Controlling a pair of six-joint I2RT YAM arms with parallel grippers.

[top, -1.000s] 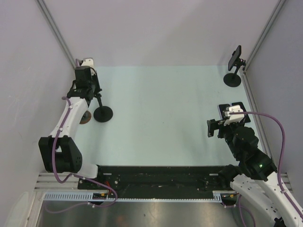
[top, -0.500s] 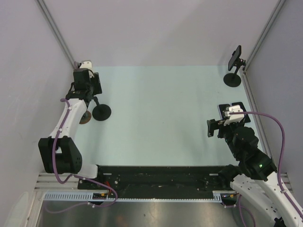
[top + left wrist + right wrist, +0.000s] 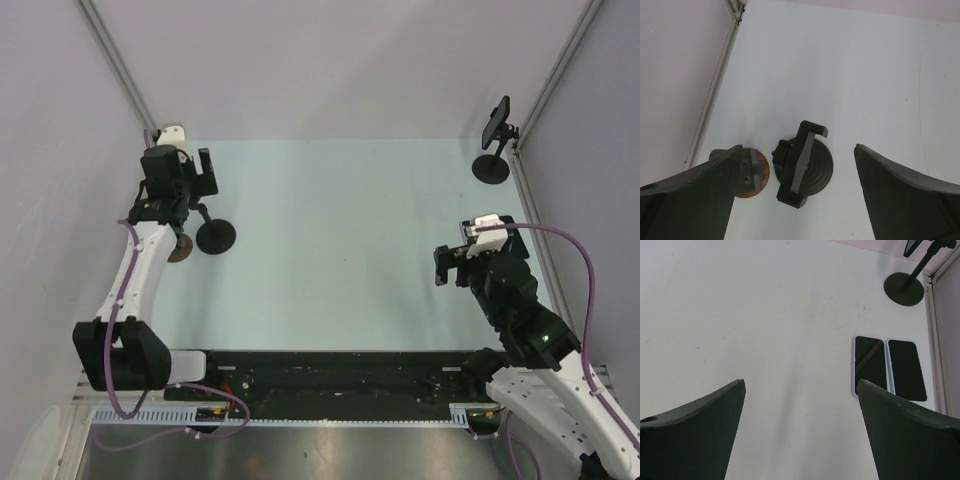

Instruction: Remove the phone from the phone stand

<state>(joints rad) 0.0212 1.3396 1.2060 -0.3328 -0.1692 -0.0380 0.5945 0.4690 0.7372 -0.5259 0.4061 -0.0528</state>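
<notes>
A black phone [image 3: 496, 122] sits tilted in the phone stand [image 3: 490, 168] at the far right corner; its round base [image 3: 903, 288] shows in the right wrist view. My right gripper [image 3: 458, 252] [image 3: 801, 382] hangs open over bare table, well short of that stand. A second black stand [image 3: 215, 235] [image 3: 801, 165] is at the left, showing only a grey strip between its clamp hooks. My left gripper [image 3: 180, 185] [image 3: 799, 149] hovers open above it, touching nothing.
Two phones [image 3: 870, 365] [image 3: 907, 370] lie flat side by side on the table, just right of my right gripper. A brown disc [image 3: 756, 172] [image 3: 180, 250] with a grey bracket lies left of the left stand. Metal frame posts [image 3: 530, 215] edge both sides.
My left gripper has opened wide, let go of the left stand's clamp and drawn up and back from it. The right arm has shifted slightly.
</notes>
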